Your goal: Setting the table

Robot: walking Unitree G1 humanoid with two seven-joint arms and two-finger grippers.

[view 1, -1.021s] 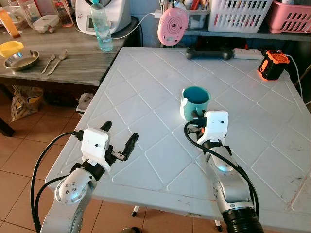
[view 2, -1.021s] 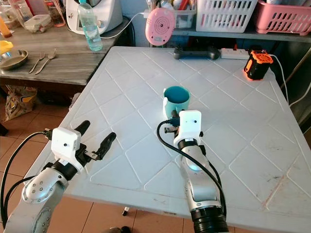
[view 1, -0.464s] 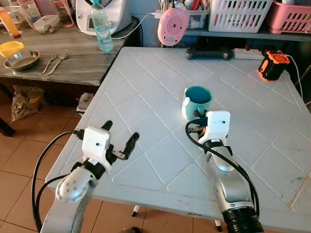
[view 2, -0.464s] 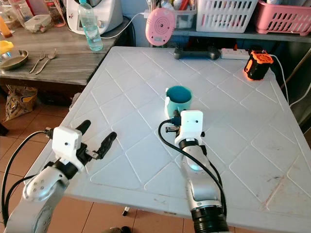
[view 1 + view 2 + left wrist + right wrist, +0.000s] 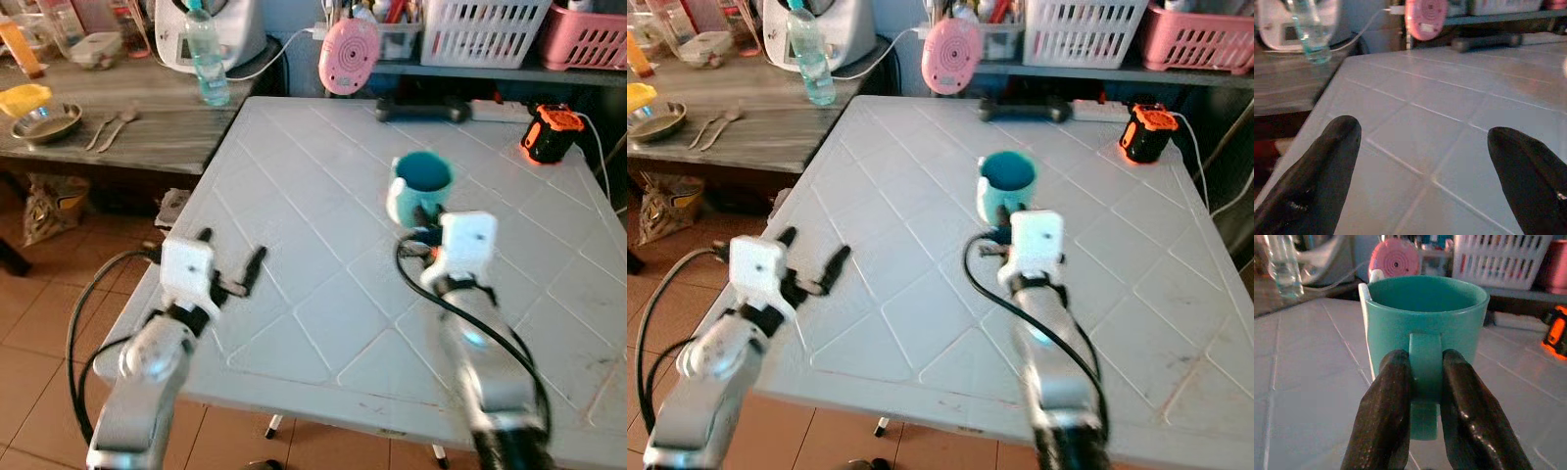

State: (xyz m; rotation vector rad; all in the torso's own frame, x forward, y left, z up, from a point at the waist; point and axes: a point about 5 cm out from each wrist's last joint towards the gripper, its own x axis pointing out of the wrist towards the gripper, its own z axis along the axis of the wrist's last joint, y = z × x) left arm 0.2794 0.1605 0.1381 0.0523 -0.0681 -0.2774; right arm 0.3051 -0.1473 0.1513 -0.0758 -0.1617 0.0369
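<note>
A teal mug (image 5: 421,181) is near the middle of the white table (image 5: 313,186), with a white strip-like item along the outside of its left side. My right gripper (image 5: 1426,361) is shut on the mug's handle, one black finger (image 5: 1386,401) on each side. From the head views, its black fingertips show at the near side of the mug (image 5: 1007,182). The mug hangs just above the table. My left gripper (image 5: 230,251) stands open over the table's left edge with nothing between its fingers (image 5: 1327,161).
A wooden counter (image 5: 147,137) on the left carries a fork, a spoon, a metal bowl (image 5: 43,122) and a water bottle (image 5: 206,57). At the table's far edge are a pink round device (image 5: 348,43), a black controller (image 5: 421,110) and an orange device (image 5: 549,133). Baskets (image 5: 480,27) stand behind.
My right gripper has carried the mug farther across the table and a little to the right. The left gripper has shifted slightly forward, still open.
</note>
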